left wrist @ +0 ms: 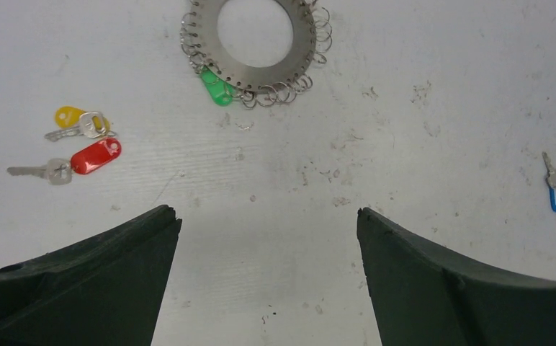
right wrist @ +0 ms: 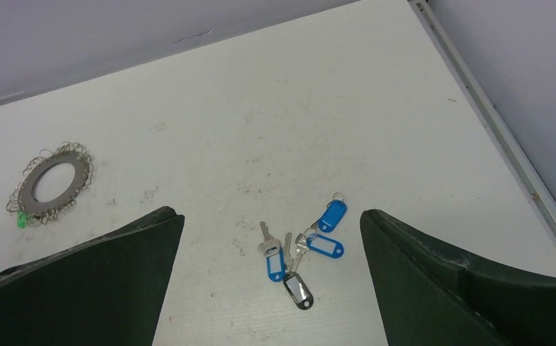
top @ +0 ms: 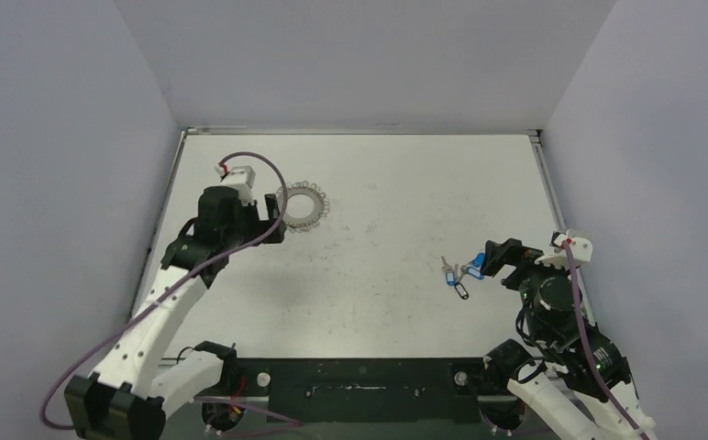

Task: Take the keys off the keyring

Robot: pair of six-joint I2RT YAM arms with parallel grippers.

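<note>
The keyring [top: 318,207] lies flat on the table at the back left, a grey metal ring fringed with small wire loops. In the left wrist view the keyring [left wrist: 261,78] has the green-tagged key [left wrist: 217,88] at its lower-left rim, partly tucked under the loops. The green tag [right wrist: 21,219] also shows in the right wrist view beside the ring [right wrist: 81,171]. My left gripper [top: 275,218] [left wrist: 264,213] is open and empty just left of the ring. My right gripper [top: 495,257] [right wrist: 269,213] is open and empty at the right.
A bunch of blue- and black-tagged keys [top: 460,275] [right wrist: 300,252] lies just in front of the right gripper. A red-tagged key [left wrist: 95,156] and a yellow-tagged key [left wrist: 70,115] lie loose near the left gripper. Walls enclose the table on three sides.
</note>
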